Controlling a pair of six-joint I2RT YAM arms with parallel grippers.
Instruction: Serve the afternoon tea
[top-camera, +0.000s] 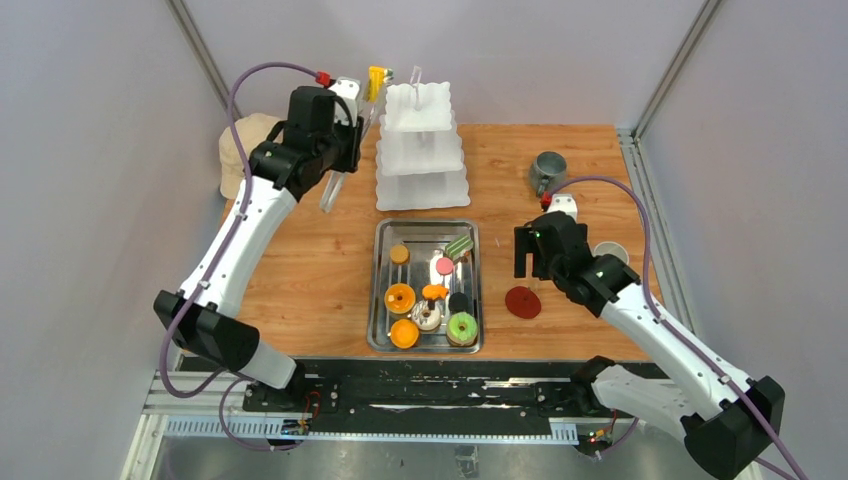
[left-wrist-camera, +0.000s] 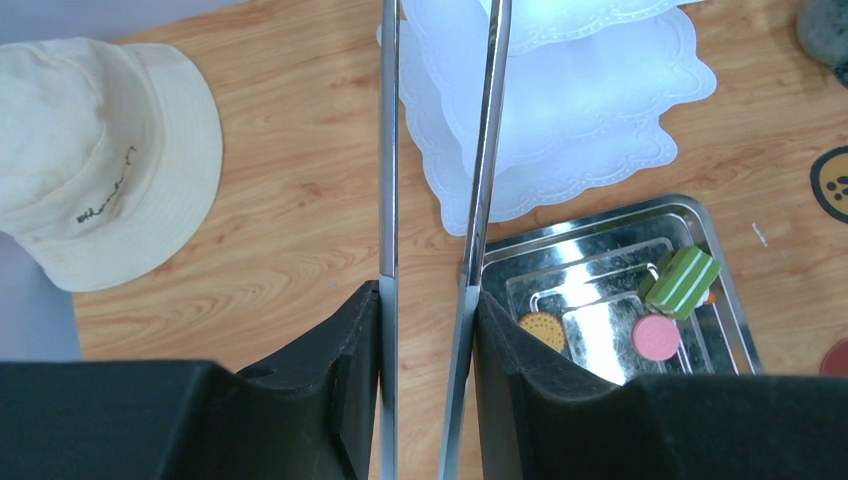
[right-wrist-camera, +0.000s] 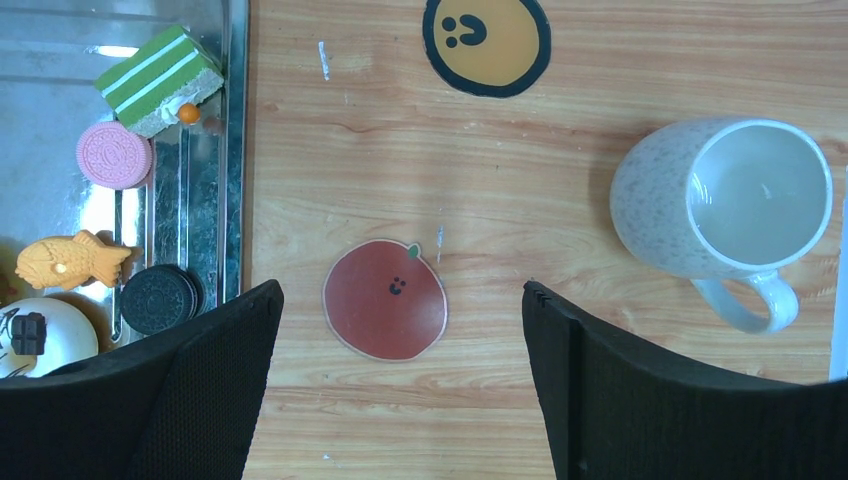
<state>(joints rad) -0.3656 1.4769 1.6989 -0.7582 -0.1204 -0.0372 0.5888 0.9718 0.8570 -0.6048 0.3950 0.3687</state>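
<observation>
Tongs (left-wrist-camera: 388, 150) are clamped in the left gripper (left-wrist-camera: 428, 300), blades parted, a yellow piece of cake held at their far tips. The other pastries (left-wrist-camera: 682, 280) lie in the steel tray (left-wrist-camera: 600, 222) just right of it; the tiered stand (left-wrist-camera: 560, 110) ahead is bare. Judgement — the blades should be brought over the stand with the cake, then eased open. The right gripper (right-wrist-camera: 400, 290) is spread wide, nothing held; its wrist view alone shows the white mug (right-wrist-camera: 720, 200) — right of it — to be empty.

left arm (top-camera: 235, 240), right arm (top-camera: 655, 335): white links, black joints | cables (top-camera: 270, 66): purple, red-tipped | jaws: black
</observation>
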